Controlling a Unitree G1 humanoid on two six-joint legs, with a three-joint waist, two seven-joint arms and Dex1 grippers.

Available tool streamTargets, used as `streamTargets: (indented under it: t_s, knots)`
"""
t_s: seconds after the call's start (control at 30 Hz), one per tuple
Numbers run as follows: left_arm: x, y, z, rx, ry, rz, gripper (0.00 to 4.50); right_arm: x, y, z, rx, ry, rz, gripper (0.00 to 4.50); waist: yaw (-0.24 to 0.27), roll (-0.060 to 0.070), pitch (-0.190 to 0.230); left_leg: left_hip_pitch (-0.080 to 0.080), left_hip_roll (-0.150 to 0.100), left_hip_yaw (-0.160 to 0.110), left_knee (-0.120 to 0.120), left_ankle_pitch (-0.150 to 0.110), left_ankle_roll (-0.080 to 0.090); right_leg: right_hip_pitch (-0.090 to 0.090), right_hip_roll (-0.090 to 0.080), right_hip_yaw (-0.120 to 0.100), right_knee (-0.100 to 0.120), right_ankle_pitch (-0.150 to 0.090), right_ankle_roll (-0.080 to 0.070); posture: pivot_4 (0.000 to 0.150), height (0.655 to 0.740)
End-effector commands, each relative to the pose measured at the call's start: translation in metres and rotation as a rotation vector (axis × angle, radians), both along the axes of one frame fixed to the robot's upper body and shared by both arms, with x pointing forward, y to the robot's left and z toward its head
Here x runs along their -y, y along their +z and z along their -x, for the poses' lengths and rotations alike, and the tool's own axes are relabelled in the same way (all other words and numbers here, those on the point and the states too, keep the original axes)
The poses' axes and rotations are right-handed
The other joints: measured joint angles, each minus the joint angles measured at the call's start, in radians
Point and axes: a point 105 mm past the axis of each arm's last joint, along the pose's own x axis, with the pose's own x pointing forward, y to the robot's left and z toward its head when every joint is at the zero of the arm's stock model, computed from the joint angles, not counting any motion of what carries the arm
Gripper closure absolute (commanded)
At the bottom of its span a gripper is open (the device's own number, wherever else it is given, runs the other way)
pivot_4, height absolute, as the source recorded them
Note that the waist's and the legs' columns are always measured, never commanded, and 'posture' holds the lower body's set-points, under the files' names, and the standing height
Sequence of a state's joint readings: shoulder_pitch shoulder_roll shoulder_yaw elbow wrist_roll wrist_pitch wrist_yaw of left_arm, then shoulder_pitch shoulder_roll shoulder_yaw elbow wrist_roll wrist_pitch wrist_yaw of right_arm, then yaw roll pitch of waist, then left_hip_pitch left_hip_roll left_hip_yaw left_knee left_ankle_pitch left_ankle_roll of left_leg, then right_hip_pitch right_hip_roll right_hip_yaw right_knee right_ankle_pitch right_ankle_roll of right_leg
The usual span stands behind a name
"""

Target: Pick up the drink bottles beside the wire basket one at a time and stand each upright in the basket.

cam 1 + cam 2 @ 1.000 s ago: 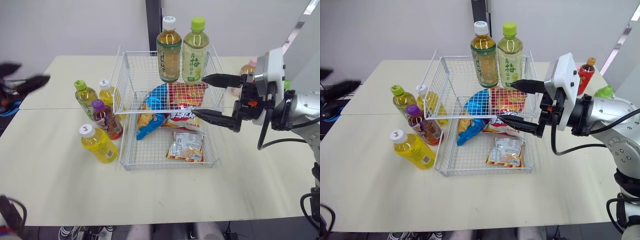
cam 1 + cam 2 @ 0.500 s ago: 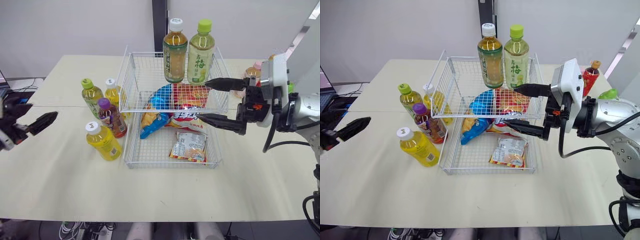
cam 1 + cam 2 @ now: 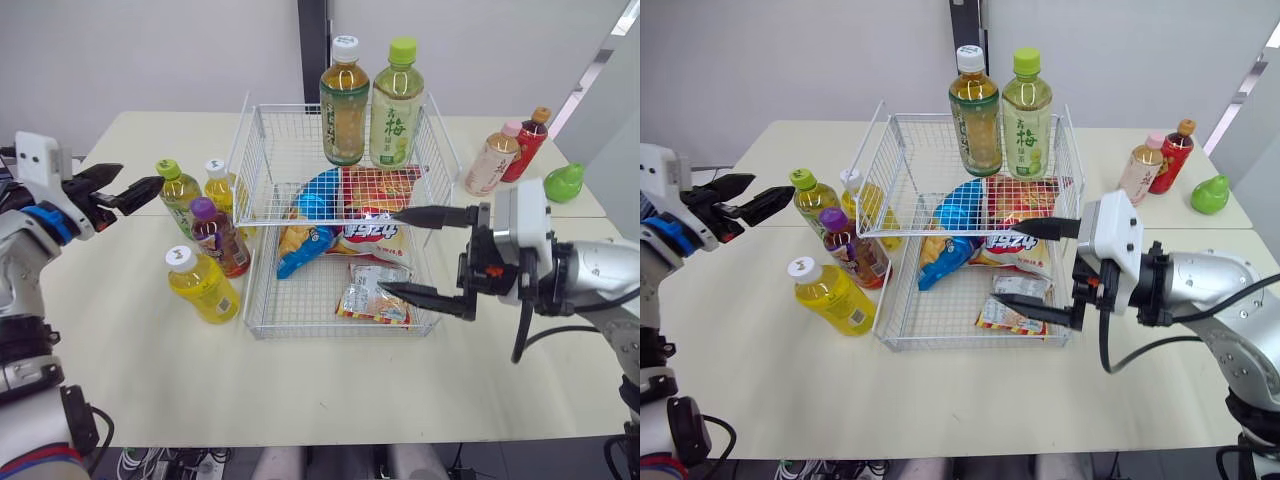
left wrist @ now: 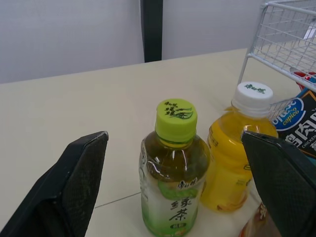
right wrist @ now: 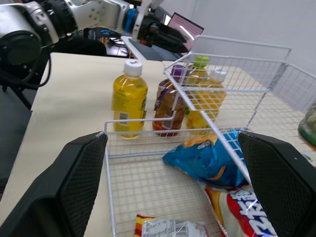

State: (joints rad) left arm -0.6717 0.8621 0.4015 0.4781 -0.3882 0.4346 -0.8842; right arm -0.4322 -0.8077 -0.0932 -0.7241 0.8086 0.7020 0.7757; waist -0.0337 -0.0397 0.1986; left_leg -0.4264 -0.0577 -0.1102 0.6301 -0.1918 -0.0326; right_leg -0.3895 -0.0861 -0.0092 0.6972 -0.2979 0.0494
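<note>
Your left gripper (image 3: 142, 174) has swung in from the far left and now hangs with its fingers spread, just short of the green-capped bottle (image 3: 178, 192). That bottle stands with three other bottles (image 3: 200, 285) beside the wire basket (image 3: 340, 333). Your right gripper (image 3: 387, 250), also spread and empty, has drawn back from the two upright bottles (image 3: 344, 100) at the basket's far end. The next pick looks to be on your left, so bring the fingers squarely around that bottle.
</note>
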Motion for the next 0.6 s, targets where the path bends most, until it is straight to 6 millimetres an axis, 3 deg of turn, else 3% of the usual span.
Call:
streamTargets:
  t_s: [0.03,0.43,0.6]
  knots:
    - [0.005,0.009,-0.010,0.029,-0.016,-0.032,0.02,-0.010,0.009,0.010,0.076,0.001,-0.021,0.00,0.000,0.000,0.000,0.000,0.000,0.000,0.000,0.000,0.000,0.000,0.000,0.000,0.000,0.000,0.000,0.150,0.7378]
    - [0.008,0.007,-0.040,0.028,0.033,-0.038,0.02,-0.021,0.018,0.013,0.081,-0.015,-0.046,0.00,0.000,0.000,0.000,0.000,0.000,-0.001,0.000,0.000,0.000,0.000,0.001,-0.001,0.000,0.000,0.000,0.150,0.7378]
    - [0.010,0.005,-0.043,0.021,0.020,-0.038,1.23,-0.021,0.021,0.012,0.077,-0.014,-0.048,0.00,0.000,0.000,0.000,0.000,0.000,-0.001,0.000,0.000,0.000,0.000,0.001,-0.001,0.000,0.000,0.000,0.150,0.7378]
